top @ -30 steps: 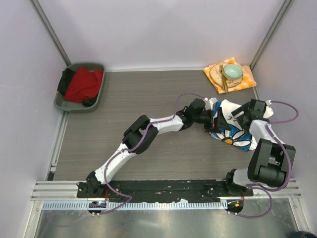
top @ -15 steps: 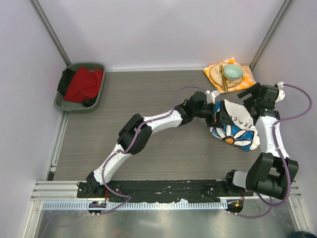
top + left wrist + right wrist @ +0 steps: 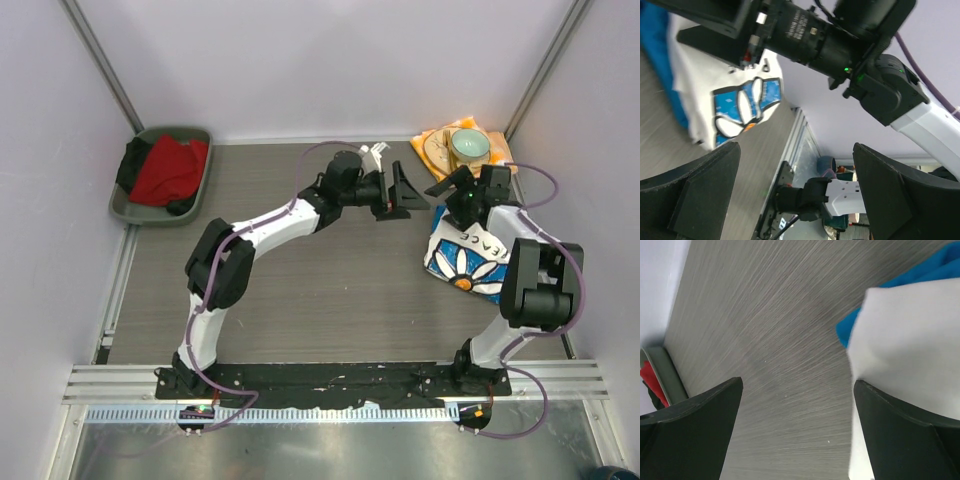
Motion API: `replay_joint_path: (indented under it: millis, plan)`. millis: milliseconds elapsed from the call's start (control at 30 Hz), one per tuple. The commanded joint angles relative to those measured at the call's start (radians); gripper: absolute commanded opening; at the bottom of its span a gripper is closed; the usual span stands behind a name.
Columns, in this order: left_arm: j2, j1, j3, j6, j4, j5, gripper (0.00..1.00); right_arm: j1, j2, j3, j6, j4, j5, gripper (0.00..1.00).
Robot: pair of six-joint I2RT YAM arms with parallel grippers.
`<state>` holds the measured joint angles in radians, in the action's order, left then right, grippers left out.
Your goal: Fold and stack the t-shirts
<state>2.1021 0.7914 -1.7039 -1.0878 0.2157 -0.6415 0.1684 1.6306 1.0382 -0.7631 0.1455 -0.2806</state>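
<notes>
The left claw (image 3: 408, 192) and right claw (image 3: 447, 188) are wide open, holding nothing. They just left the white shirt (image 3: 470, 258) folded on the blue shirt (image 3: 920, 275), but stacking isn't done yet.

Grey table (image 3: 300, 290) with t-shirts (image 3: 470, 262), tray (image 3: 135, 212), napkin (image 3: 498, 163)

White daisy-print t-shirt (image 3: 470, 262) — soft matt cloth; blue t-shirt (image 3: 935, 262) likewise. Surface (image 3: 300, 290) — grey wood-grain, matt, finely streaked. Jaws: matt black plastic.
</notes>
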Motion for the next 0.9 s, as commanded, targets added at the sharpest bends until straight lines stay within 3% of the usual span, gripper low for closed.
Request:
replay_joint_path:
  millis: [0, 400, 733, 867]
  plan:
    - [-0.079, -0.032, 0.101, 0.031, 0.042, 0.002, 1.00, -0.049, 0.041, 0.033, -0.012, -0.124, -0.028, 1.00]
    - [-0.171, -0.064, 0.394, 0.081, 0.105, 0.025, 1.00, -0.075, 0.103, -0.076, 0.085, -0.187, 0.054, 1.00]
    - [-0.249, -0.083, 0.463, 0.127, 0.047, 0.058, 1.00, -0.079, 0.180, -0.175, 0.061, -0.414, -0.064, 1.00]
    - [-0.299, -0.083, 0.463, 0.158, -0.004, 0.085, 1.00, -0.125, 0.076, -0.115, 0.073, -0.353, -0.045, 1.00]
